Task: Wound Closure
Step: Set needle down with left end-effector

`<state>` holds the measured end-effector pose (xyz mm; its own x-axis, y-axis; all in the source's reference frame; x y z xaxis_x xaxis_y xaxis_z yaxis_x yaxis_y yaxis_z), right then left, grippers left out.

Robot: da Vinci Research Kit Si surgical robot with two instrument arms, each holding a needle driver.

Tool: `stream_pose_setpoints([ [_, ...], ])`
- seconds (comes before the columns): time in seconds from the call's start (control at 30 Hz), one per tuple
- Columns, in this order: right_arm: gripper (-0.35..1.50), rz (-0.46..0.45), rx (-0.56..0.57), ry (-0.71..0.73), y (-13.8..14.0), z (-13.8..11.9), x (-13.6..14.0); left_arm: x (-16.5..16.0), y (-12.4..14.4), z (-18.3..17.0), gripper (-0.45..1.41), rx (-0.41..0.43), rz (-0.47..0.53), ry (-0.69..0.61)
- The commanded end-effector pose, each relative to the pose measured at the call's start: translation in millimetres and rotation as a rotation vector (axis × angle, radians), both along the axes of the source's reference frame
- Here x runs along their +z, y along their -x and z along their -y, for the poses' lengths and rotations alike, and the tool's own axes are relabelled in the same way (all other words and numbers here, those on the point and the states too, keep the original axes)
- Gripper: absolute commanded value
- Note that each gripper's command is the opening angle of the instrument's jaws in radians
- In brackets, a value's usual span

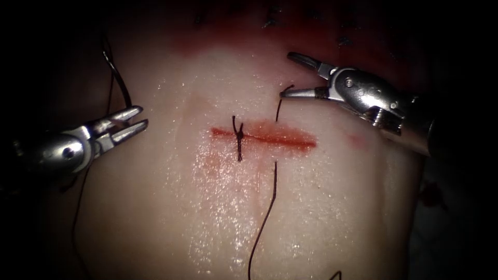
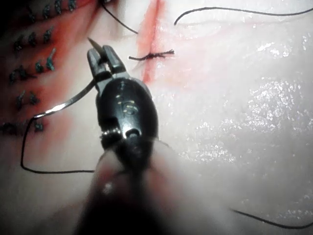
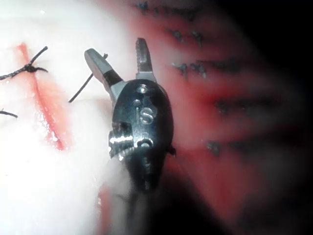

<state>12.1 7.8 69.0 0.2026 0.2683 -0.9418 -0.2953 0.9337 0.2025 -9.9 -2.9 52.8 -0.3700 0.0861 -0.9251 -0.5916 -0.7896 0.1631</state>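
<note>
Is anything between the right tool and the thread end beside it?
Nothing visible: right tool, open, empty, is at the thread end. Left tool holds the needle near its tip, outside the tissue, left of the cut.

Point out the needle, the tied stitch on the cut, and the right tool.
needle [image 2: 66, 104], left wrist view: mid-curve, beside the left tool that holds it.
tied stitch [image 1: 239, 138], endoscope view: its knot over the cut.
right tool [image 1: 291, 74], endoscope view: midway between its open tips.
</note>
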Motion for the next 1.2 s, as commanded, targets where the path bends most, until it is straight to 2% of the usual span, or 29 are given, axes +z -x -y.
stream_pose_setpoints([
  [0.03, 1.48, -0.009, 0.003, -0.001, 1.0, 0.2, -0.2, 1.1, 0.6, -0.7, -0.35, -0.012, -0.019, 0.007],
  [0.23, 1.48, -0.027, 0.032, -0.006, 6.2, 1.3, -2.7, 5.7, 0.7, -2.3, -0.35, -0.025, -0.091, -0.004],
  [0.3, 1.48, -0.018, 0.036, -0.007, 8.5, 2.3, -3.8, 9.2, 0.6, -3.1, -0.35, -0.024, -0.140, -0.011],
  [0.53, 1.48, -0.010, 0.042, 0.003, 9.0, 3.7, -4.2, 14.7, 0.8, -3.4, -0.35, 0.008, -0.214, -0.037],
  [0.57, 1.48, -0.010, 0.043, 0.005, 8.9, 3.8, -4.1, 15.5, 1.0, -3.4, -0.27, -0.001, -0.216, -0.053],
  [0.63, 1.48, -0.007, 0.044, 0.009, 8.6, 4.1, -3.8, 16.4, 1.2, -3.2, 0.08, -0.033, -0.215, -0.078],
  [0.67, 1.48, -0.004, 0.043, 0.011, 8.5, 4.3, -3.7, 17.0, 1.3, -3.1, 0.31, -0.056, -0.212, -0.090],
  [0.73, 1.48, 0.003, 0.039, 0.008, 8.2, 4.6, -3.4, 17.4, 1.3, -3.0, 0.62, -0.072, -0.202, -0.100],
  [0.77, 1.48, 0.004, 0.040, 0.004, 8.0, 4.7, -3.2, 17.5, 1.3, -3.0, 0.71, -0.085, -0.183, -0.117],
  [0.9, 1.48, 0.013, 0.035, 0.000, 7.5, 5.3, -2.6, 16.9, 1.2, -2.6, 0.78, -0.091, -0.151, -0.201],
  [1.0, 1.48, 0.019, 0.035, -0.006, 7.3, 5.8, -2.2, 15.6, 0.9, -2.0, 0.79, -0.026, -0.133, -0.289],
  [1.2, 1.48, 0.021, 0.032, -0.009, 7.3, 6.4, -1.7, 11.3, 0.0, 0.5, 0.79, 0.062, -0.178, -0.385],
])
